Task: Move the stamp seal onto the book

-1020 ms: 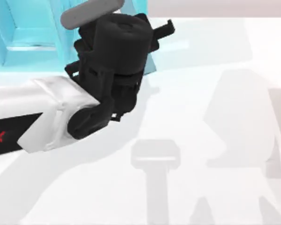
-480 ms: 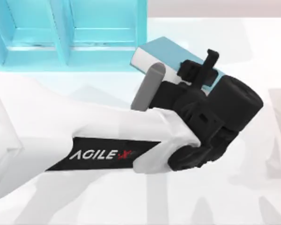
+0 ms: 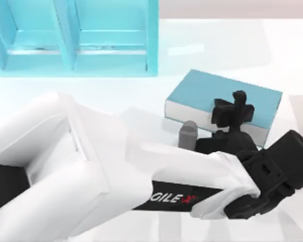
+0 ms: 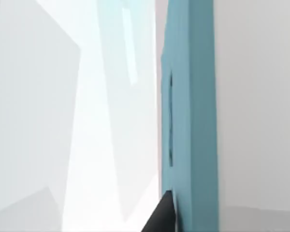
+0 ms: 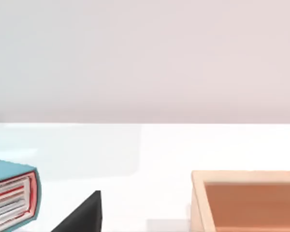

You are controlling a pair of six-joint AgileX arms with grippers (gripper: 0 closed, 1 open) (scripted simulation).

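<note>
The book (image 3: 202, 93) lies right of centre on the table, teal cover up, with white page edges facing the front. My left arm reaches across from the left, and its black gripper (image 3: 236, 107) hangs over the book's right half near the front edge. The stamp seal is hidden. The right wrist view shows the book (image 5: 12, 193) end-on, with red marks on its whitish page edges. A black part of my right gripper (image 5: 82, 215) juts in beside it. A teal slab (image 4: 191, 121) stands close in the left wrist view; I cannot tell what it belongs to.
A teal compartmented shelf unit (image 3: 76, 40) stands at the back left. A shallow wooden box (image 5: 246, 198) sits on the table, seen from the right wrist camera. The left arm's white links (image 3: 81, 171) cover the front left of the table.
The left arm has swung from the shelf unit at the back left to the right and forward. Its gripper now hangs over the book, which has come into full view.
</note>
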